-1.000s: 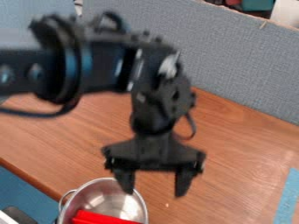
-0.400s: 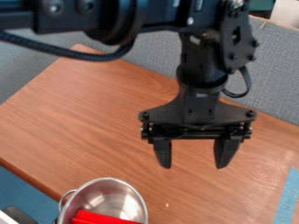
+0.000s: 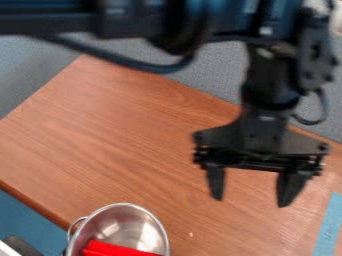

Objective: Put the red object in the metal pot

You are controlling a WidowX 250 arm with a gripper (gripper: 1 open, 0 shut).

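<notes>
the wooden table (image 3: 100, 130) lies bare across the left and middle of the frame. at the bottom edge the metal pot (image 3: 123, 232) stands in the way, the red object (image 3: 96, 246) inside it.

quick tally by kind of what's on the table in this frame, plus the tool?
Metal pot: 1
Red object, at the pot's lower edge: 1
Tool, open, holding nothing: 1
Total: 3
</notes>
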